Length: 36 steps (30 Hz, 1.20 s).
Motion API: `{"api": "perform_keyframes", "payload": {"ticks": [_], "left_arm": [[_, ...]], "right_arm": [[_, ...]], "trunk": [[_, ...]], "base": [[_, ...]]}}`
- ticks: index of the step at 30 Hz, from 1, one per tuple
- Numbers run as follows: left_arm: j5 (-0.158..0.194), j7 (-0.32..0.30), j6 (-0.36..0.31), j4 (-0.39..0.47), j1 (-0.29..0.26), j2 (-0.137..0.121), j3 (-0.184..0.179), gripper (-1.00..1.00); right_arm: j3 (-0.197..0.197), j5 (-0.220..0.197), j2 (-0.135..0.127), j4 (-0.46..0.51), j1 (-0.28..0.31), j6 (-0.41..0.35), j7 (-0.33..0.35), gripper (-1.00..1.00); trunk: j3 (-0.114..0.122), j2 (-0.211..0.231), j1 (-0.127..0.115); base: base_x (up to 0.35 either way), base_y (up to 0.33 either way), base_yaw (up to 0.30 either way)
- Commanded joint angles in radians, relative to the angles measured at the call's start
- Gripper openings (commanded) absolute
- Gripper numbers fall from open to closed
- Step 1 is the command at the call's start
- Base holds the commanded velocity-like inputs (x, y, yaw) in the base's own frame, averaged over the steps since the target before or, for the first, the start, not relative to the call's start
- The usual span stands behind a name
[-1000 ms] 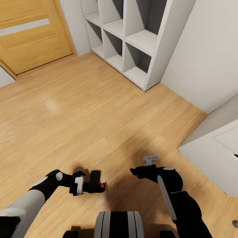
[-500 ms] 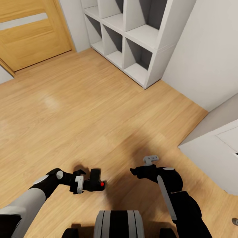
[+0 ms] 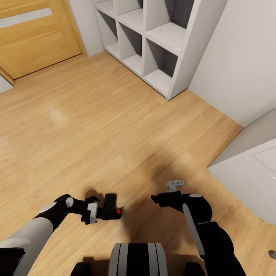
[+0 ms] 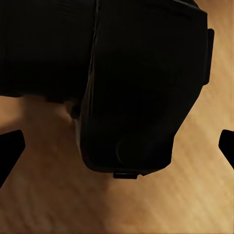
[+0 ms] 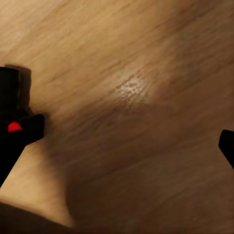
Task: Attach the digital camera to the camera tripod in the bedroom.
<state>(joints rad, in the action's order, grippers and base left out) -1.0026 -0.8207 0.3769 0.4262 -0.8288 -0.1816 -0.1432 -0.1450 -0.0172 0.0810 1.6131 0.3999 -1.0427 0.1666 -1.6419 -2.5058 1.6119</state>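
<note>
Looking down over both arms, we see a light wood floor (image 3: 115, 126) running to an oak door (image 3: 34, 38) at the far left and a white cube shelf (image 3: 153, 42) against a pale wall (image 3: 245, 61). A white cabinet (image 3: 249, 180) stands at our right.

Our left gripper (image 3: 100, 212) is open around the digital camera (image 3: 110, 209), its 2 fingers wide apart and not touching the black body, the red button facing up. In the left wrist view the digital camera (image 4: 141, 83) sits between the fingertips (image 4: 9, 148).

Our right gripper (image 3: 157, 199) hangs above bare floor, holding nothing; its fingertips (image 5: 226, 144) stand wide apart.
</note>
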Motion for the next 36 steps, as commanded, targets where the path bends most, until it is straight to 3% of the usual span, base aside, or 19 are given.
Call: {"api": "perform_keyframes", "payload": {"ticks": [1, 36], "left_arm": [[-0.005, 0.0, 0.005, 0.002, 0.0, -0.001, -0.002, 1.0], [-0.004, 0.003, 0.005, 0.001, -0.001, -0.001, -0.002, 1.0]], "right_arm": [[0.0, -0.001, 0.0, 0.001, 0.0, -0.004, 0.001, 1.0], [0.001, -0.001, 0.0, 0.001, -0.001, -0.004, 0.001, 1.0]], "trunk": [[-0.002, 0.0, 0.0], [-0.056, 0.0, 0.0]], "base": [[0.0, 0.0, 0.0], [0.0, 0.0, 0.0]]}}
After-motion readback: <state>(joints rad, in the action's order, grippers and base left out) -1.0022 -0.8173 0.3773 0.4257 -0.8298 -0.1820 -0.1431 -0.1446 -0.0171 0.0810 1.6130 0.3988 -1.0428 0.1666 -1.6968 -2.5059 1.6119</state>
